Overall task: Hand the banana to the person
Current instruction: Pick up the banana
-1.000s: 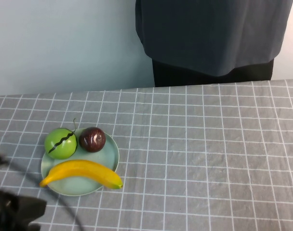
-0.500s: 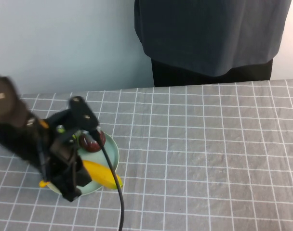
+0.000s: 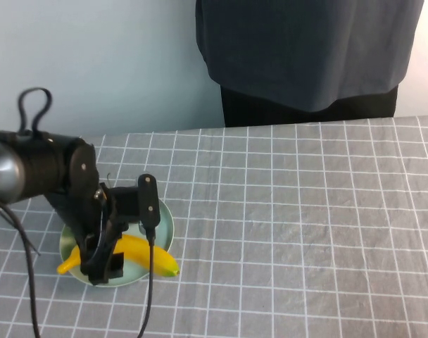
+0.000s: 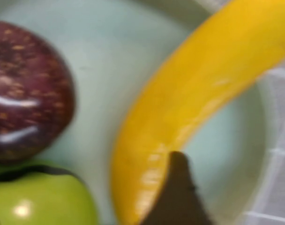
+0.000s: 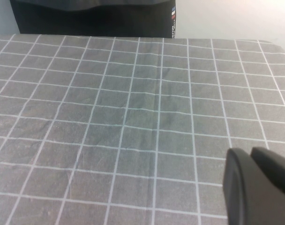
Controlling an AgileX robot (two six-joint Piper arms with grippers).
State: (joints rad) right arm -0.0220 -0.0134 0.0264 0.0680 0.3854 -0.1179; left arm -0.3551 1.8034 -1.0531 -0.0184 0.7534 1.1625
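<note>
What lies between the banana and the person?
High view: between banana and person, the plate's far rim, then bare checked tablecloth. Left pincer is at the banana; right pincer sits apart.

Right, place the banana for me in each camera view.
High view: banana on the plate, lower left, under the left hand.
Left wrist view: banana arcs across the plate.
Right wrist view: no banana; right hand over the cloth.
Shared landmark: the plate.
</note>
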